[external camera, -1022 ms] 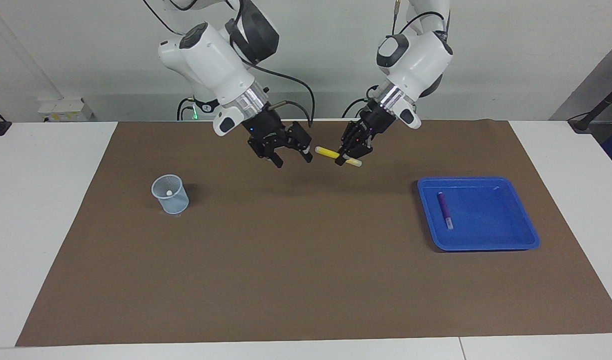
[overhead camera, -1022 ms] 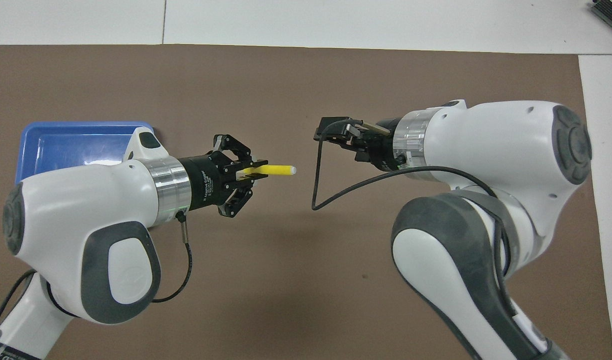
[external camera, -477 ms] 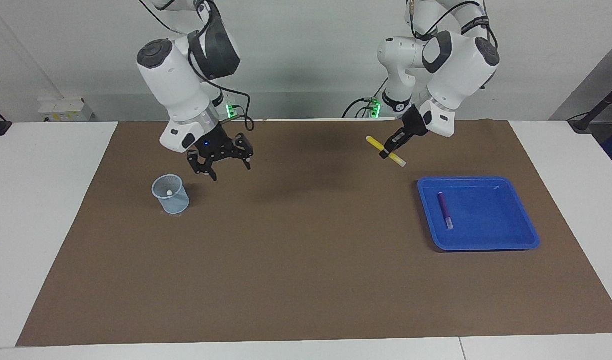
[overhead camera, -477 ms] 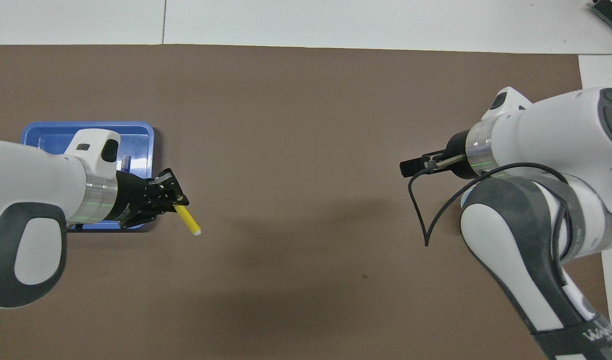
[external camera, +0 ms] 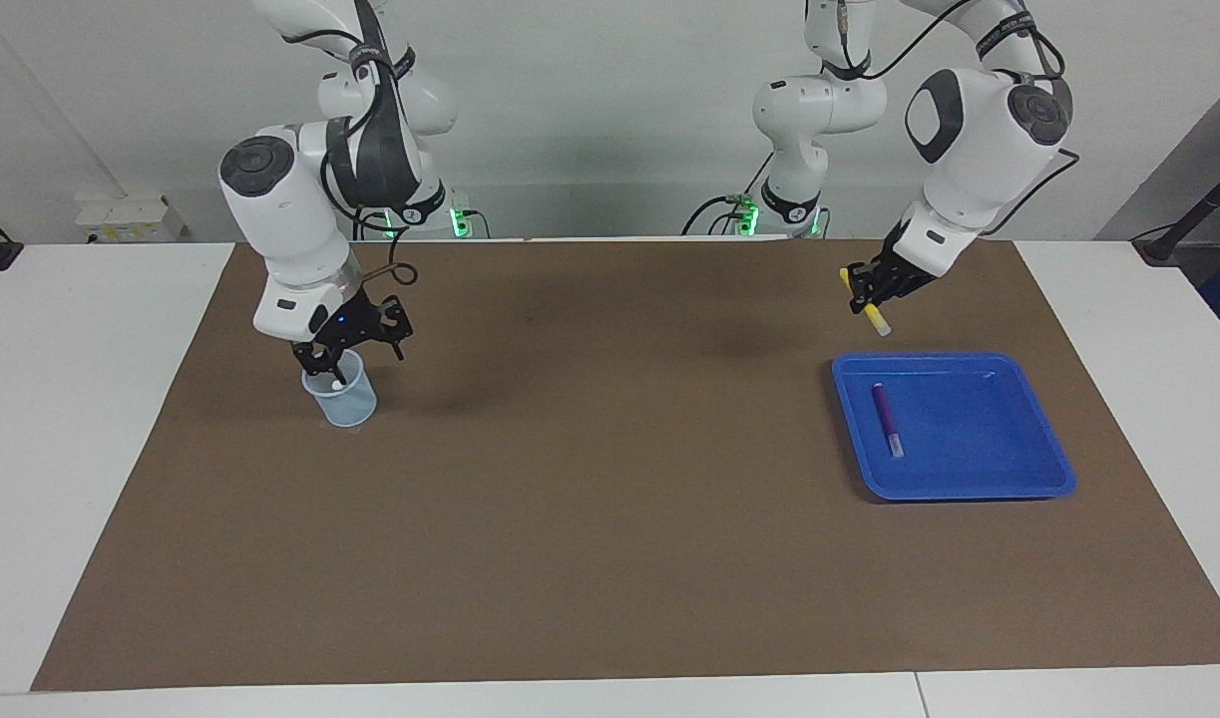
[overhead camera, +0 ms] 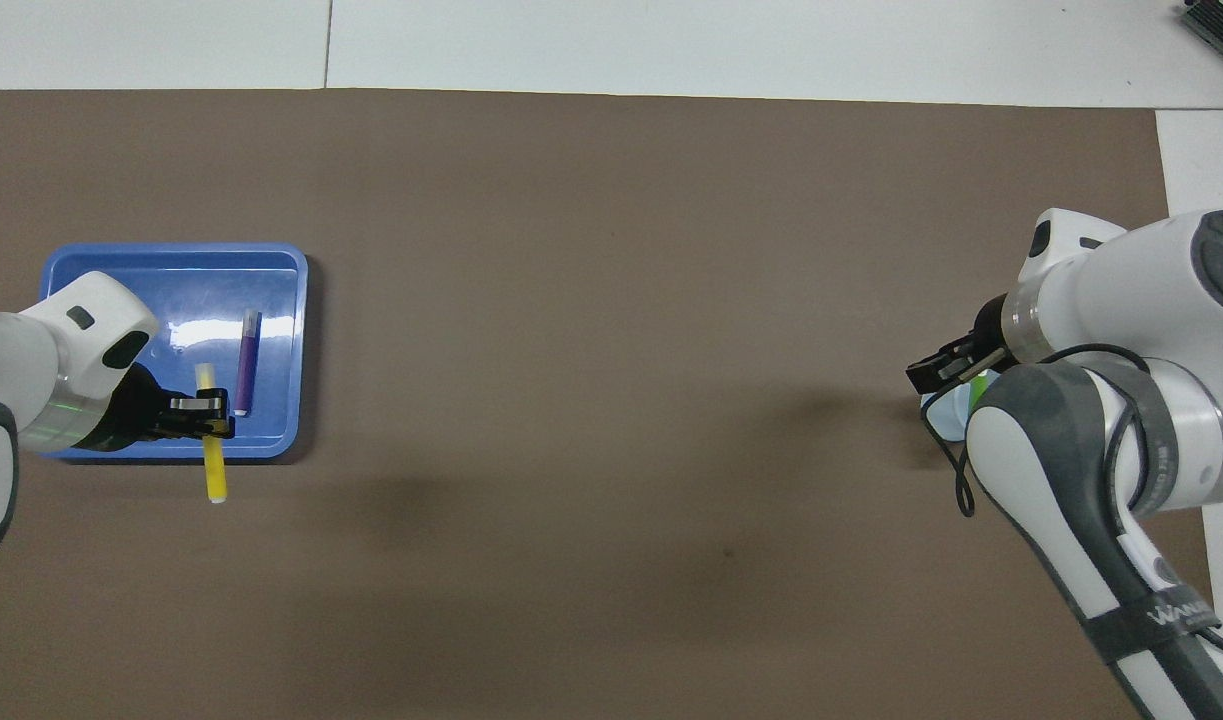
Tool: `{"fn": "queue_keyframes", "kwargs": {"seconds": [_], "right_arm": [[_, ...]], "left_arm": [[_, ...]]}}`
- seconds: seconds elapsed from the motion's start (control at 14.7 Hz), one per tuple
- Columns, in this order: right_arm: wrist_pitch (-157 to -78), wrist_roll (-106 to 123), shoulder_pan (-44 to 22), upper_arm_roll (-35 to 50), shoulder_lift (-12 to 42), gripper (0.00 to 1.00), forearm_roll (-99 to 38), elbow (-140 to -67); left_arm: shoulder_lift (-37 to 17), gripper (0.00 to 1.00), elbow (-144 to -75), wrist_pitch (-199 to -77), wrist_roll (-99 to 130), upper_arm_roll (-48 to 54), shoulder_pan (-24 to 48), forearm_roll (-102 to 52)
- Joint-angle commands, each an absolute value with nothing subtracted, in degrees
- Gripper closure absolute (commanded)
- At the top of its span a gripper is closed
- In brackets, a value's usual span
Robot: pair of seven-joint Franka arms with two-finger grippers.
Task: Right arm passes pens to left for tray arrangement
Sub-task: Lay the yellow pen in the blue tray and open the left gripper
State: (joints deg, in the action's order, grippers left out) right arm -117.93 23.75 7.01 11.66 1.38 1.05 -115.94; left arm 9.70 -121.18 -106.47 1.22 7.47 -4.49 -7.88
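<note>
The yellow pen point(external camera: 865, 299) was up in the air, pinched near its middle by the left gripper point(external camera: 867, 296), whose fingers were pressed together on it. It hung tilted, with its whitish end lowest. In the facing view it was over the brown mat point(external camera: 610, 499), just beside the edge of the blue tray point(external camera: 1028, 489) that lies nearer to the robots; in the overhead view it crossed over that same rim. The pen was not touching the tray.

The purple pen point(external camera: 885, 419) lay flat inside the tray, in the part toward the middle of the table, with its whitish end pointing away from the robots.

The tray sat on the mat toward the left arm's end of the table.

Well apart, toward the right arm's end of the table, a small translucent cup point(external camera: 342, 395) stood upright on the mat. A small whitish tip point(external camera: 337, 384) showed inside it, and in the overhead view a bit of green point(overhead camera: 983, 380) appeared at the cup. The right gripper point(external camera: 348, 351) hung above and a little to the side of the cup, with its fingers spread and nothing between them.
</note>
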Motion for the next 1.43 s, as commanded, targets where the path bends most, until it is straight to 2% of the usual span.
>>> {"fn": "queue_keyframes", "kwargs": {"seconds": [0.0,0.07,0.27,0.89,1.09,1.36], "right_arm": [[-122.07,28.98,9.13,12.48,0.53,0.29,2.99,-120.31],[-123.21,30.05,9.49,12.48,0.53,0.34,2.99,-121.11],[-125.50,32.42,11.07,12.48,0.61,0.38,3.25,-122.69],[-128.14,33.57,12.39,12.39,1.23,0.39,3.43,-124.89],[-128.23,34.97,13.27,12.48,1.23,0.45,3.43,-125.07],[-128.32,37.00,14.68,12.48,1.32,0.47,3.43,-124.98]], "left_arm": [[8.97,1.00,-121.64,-106.52,-6.22,8.09,-7.81,-3.88],[8.36,1.00,-121.64,-107.05,-7.37,8.09,-8.69,-2.74],[5.63,1.00,-121.64,-110.90,-9.31,8.09,-10.98,-1.07],[-3.24,1.00,-121.20,-123.30,-9.49,8.09,-13.71,2.54],[-6.93,1.00,-121.20,-127.60,-9.32,8.00,-13.80,2.55],[-10.63,1.00,-121.29,-131.74,-9.14,8.00,-14.76,2.55]]}}
